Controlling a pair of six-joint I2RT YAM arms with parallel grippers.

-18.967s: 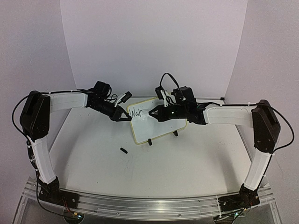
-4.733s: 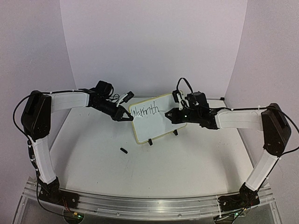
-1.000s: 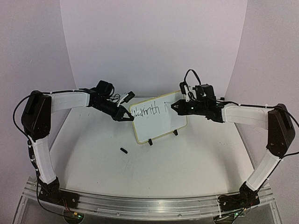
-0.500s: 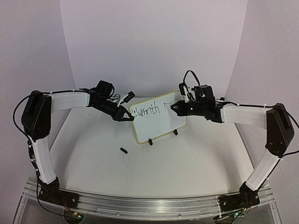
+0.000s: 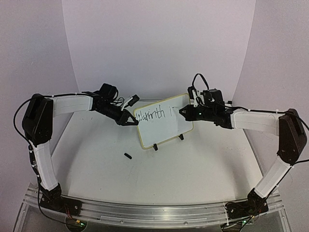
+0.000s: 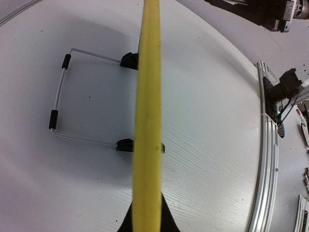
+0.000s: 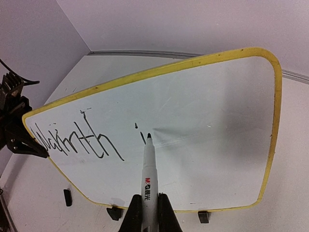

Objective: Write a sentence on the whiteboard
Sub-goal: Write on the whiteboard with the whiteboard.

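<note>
The whiteboard (image 5: pixel 169 126) stands tilted on two black clip feet at the table's middle, its yellow rim seen edge-on in the left wrist view (image 6: pixel 147 121). My left gripper (image 5: pixel 131 121) is shut on the board's left edge. My right gripper (image 5: pixel 183 112) is shut on a white marker (image 7: pixel 149 179), whose black tip sits at the board just right of a fresh "i". The sentence (image 7: pixel 79 141) reads "Warmth i" in the right wrist view (image 7: pixel 203 130) and shows in the top view (image 5: pixel 151 115).
A small black marker cap (image 5: pixel 128 155) lies on the table in front of the board's left side. The wire stand (image 6: pixel 58 104) props the board from behind. A metal rail (image 5: pixel 145 212) runs along the near table edge.
Over the earlier frames "War" grew to "Warmth". In the last second my right gripper drew an "i" after it and shifted slightly right. The left arm has not moved.
</note>
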